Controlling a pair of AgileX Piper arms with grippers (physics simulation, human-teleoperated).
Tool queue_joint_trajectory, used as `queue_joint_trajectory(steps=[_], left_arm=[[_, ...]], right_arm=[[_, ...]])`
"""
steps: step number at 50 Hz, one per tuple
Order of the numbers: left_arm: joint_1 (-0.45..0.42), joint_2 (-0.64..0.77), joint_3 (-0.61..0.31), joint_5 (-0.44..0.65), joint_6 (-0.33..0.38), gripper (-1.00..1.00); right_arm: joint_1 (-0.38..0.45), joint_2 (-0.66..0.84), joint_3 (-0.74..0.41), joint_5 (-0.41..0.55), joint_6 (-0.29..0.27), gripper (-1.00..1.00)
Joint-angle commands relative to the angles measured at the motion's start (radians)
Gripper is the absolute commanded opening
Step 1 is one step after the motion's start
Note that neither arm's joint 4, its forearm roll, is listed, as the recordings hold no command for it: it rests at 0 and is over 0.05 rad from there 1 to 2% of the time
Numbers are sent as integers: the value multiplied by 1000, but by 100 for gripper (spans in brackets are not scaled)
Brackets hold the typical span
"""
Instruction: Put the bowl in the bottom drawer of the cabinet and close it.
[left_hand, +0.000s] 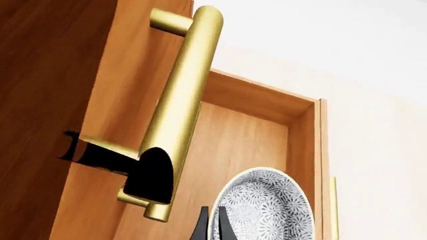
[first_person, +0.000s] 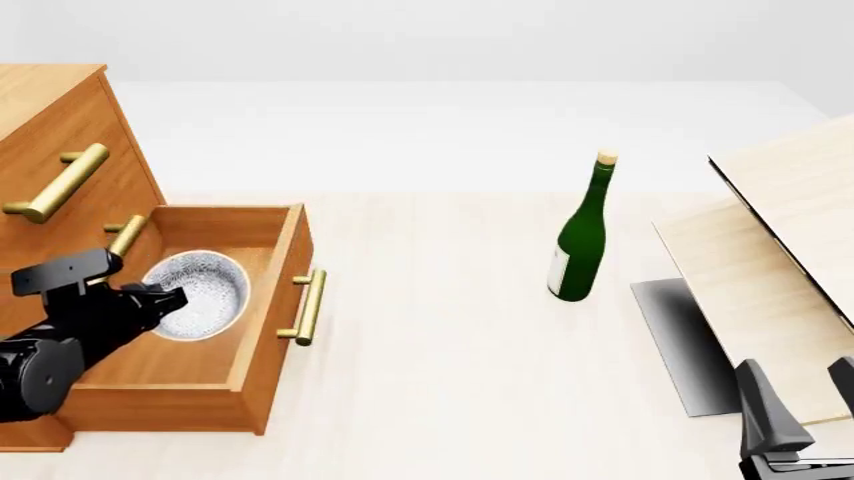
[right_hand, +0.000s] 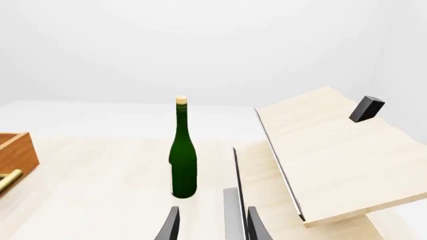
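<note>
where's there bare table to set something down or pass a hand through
The widest bare patch of table lies between the open bottom drawer and the green bottle, running toward the near edge. Behind the bottle is bare too. It is crowded inside the drawer, where the left gripper is at the bowl, and around the pale wood panels on the right.

— What kind of place is this?
— A simulated test scene: a pale wooden table (first_person: 441, 360), blank white surroundings, an orange-brown wooden cabinet (first_person: 54, 130) and a green glass bottle (first_person: 582, 235).
</note>
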Motion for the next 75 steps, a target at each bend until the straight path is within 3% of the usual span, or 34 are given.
queue_joint_trajectory(steps=[1,75], left_arm=[[15,45,-3,-34,14,-100],[78,192,22,-149,74,-100]], right_arm=[[0,0,0,0,0,100],[1,0,0,-1,-2,100]])
